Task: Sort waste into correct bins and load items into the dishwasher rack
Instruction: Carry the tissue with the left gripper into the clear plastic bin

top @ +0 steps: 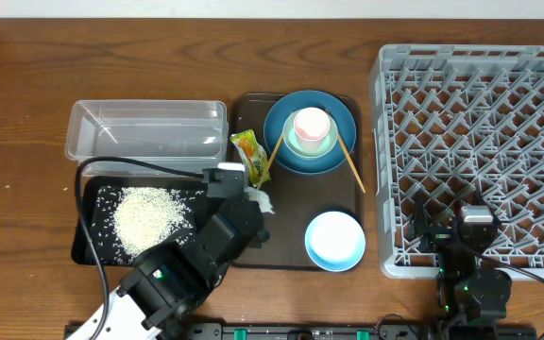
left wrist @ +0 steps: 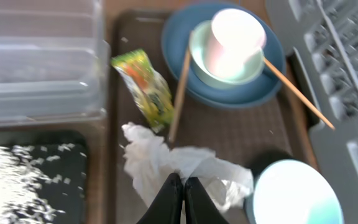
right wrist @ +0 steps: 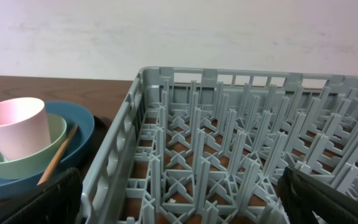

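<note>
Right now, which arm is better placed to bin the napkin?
Left. The left gripper is closed at the crumpled napkin, apparently pinching it; the right gripper stands open, far off by the rack.

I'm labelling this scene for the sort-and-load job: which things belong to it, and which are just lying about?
Job: snack wrapper, crumpled napkin, rice, clear tub, black tray, blue plate, mint bowl, pink cup, pale bowl, chopsticks, dishwasher rack.
Just there: brown serving tray, table.
</note>
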